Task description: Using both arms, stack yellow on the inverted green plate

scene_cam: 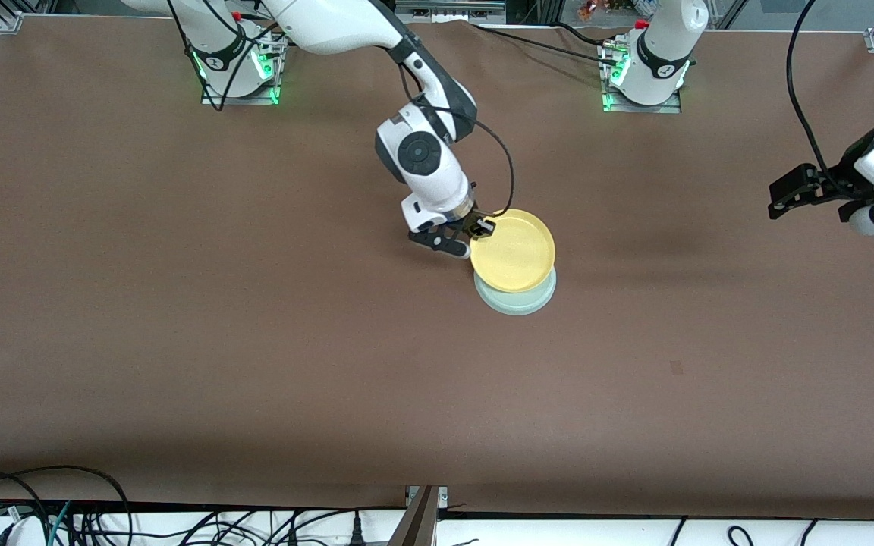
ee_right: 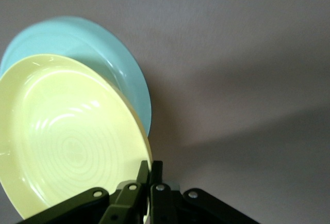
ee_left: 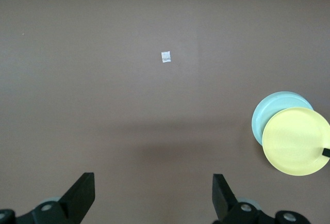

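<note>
I've got the right gripper (scene_cam: 480, 227) clamped on yellow's (scene_cam: 514, 251) rim over the green plate (scene_cam: 517, 301), left gripper (ee_left: 153, 193) waiting w/ jaws apart; next: lower, centre, release.

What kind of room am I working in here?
Likely a robotics lab: two arms bolted to a brown-covered table, loose cables along its edge, aluminium framing at the corners.

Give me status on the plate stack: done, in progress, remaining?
Done: the green plate lies on the table, apparently inverted. In hand: the right tool is shut on the rim of the yellow plate, holding it over the green one, offset toward the robots' bases. Left: centre it, set it down, release. The left tool waits open over the table at the left arm's end.
</note>
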Robot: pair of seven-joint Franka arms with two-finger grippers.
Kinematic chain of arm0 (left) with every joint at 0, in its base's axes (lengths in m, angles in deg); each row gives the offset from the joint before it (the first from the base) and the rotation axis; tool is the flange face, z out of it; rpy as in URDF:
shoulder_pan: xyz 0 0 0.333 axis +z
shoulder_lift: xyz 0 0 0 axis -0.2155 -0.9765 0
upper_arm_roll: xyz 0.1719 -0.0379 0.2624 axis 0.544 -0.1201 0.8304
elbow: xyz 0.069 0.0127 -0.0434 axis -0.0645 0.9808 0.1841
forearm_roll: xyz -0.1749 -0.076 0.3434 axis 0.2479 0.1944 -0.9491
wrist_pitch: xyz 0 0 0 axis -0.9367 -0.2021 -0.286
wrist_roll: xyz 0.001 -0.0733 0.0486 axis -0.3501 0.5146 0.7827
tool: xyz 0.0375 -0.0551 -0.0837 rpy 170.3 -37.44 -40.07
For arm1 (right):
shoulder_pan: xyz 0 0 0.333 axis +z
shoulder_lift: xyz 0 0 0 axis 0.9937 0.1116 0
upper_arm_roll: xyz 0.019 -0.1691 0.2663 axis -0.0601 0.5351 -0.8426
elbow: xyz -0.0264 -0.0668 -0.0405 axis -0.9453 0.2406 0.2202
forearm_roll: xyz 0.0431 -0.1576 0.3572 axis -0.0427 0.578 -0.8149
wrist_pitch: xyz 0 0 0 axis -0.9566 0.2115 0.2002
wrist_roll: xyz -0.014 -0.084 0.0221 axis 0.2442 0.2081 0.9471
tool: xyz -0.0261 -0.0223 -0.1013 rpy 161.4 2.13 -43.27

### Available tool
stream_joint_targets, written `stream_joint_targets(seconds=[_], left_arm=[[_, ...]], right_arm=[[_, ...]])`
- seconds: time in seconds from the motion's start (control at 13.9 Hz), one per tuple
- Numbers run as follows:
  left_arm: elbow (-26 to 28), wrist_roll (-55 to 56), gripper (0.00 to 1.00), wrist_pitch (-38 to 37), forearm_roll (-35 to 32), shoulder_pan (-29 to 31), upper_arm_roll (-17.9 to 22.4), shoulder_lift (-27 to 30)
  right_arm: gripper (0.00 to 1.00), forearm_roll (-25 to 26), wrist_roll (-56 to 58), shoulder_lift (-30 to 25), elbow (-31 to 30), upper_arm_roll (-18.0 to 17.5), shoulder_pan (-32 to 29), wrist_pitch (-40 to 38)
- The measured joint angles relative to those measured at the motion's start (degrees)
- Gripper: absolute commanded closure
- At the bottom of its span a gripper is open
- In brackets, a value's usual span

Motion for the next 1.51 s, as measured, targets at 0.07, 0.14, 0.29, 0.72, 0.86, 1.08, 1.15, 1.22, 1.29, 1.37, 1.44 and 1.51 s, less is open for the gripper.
stream_joint_targets(seconds=[0.07,0.14,0.29,0.72,0.86,1.08,1.15,1.22,1.29,1.37,1.44,1.51], left_arm=[[2.3,0.0,0.0,0.5,0.0,0.3,0.0,1.6],[3.7,0.0,0.0,0.5,0.0,0.4,0.0,2.7],[4.5,0.0,0.0,0.5,0.0,0.5,0.0,3.6],[4.9,-0.7,0.0,0.7,-4.5,0.2,-3.2,3.6],[4.9,-0.7,0.0,0.7,-4.6,0.2,-3.3,3.6],[4.9,-0.7,0.0,0.5,-4.6,0.2,-3.3,3.6],[4.9,-0.7,0.0,0.4,-4.6,0.2,-3.3,3.6],[4.9,-0.7,0.0,0.4,-4.6,0.2,-3.3,3.6],[4.9,-0.7,0.0,0.4,-4.6,0.2,-3.3,3.6],[4.9,-0.7,0.0,0.4,-4.6,0.2,-3.3,3.7],[4.9,-0.7,0.0,0.4,-4.6,0.2,-3.3,3.7],[4.9,-0.7,0.0,0.4,-4.6,0.2,-3.3,3.7]], right_arm=[[1.0,0.0,-0.2,0.5,0.2,0.0,0.2,0.5],[1.0,0.0,-0.3,0.8,0.7,0.2,0.2,0.6],[1.0,-0.1,-0.6,1.3,2.2,0.6,-0.1,0.6],[1.0,-0.1,-1.7,5.3,6.7,0.8,-0.2,0.6],[1.0,0.0,-1.7,5.3,6.8,0.8,-0.2,0.6],[1.0,0.0,-1.7,5.3,6.8,1.2,-0.3,0.6],[1.0,0.0,-1.7,5.3,6.9,1.3,-0.5,0.6],[1.0,0.0,-1.6,5.3,6.9,1.4,-0.6,0.6],[0.72,0.0,-1.6,5.3,6.9,1.4,-0.7,0.6],[0.01,0.0,-1.6,5.3,6.9,1.5,-0.7,0.6],[0.0,0.0,-1.7,5.3,6.9,1.6,-0.7,0.6],[0.0,0.0,-1.7,5.4,6.9,1.7,-0.7,0.6]])
